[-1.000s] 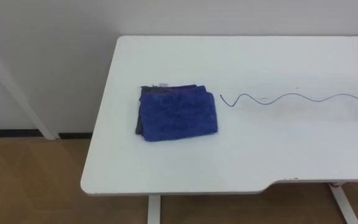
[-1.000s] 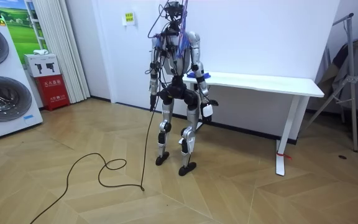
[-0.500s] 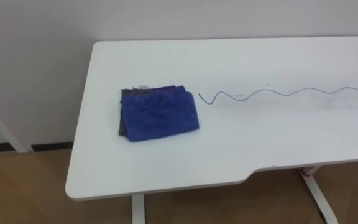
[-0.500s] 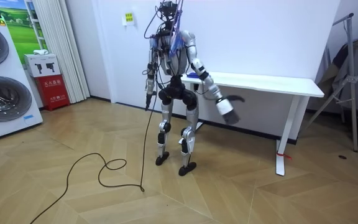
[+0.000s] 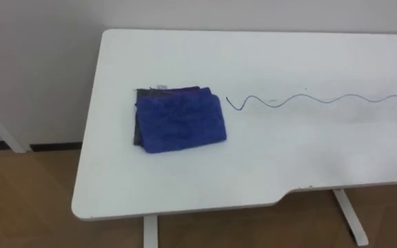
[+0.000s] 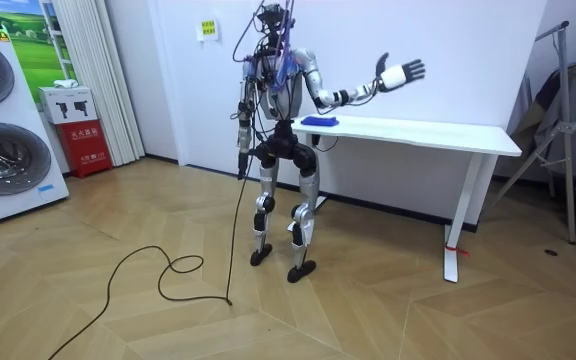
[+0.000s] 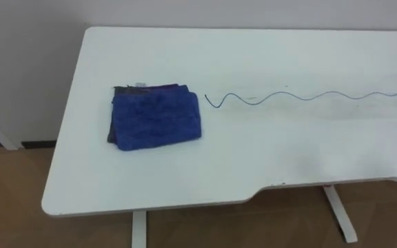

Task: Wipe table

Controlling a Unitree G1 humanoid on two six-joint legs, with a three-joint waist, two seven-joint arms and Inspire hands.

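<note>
Right hand (image 6: 400,72) risen, fingers spread, above table (image 6: 438,128), blue cloth (image 5: 180,121) beside pen squiggle (image 5: 322,100)

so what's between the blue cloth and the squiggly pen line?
Only a narrow strip of bare table between blue cloth and pen line, in both eye views.

Blue cloth (image 5: 181,122) (grey layer beneath), white table (image 5: 267,62), wavy dark-blue line (image 5: 322,100), brown herringbone floor (image 6: 168,320)
</note>
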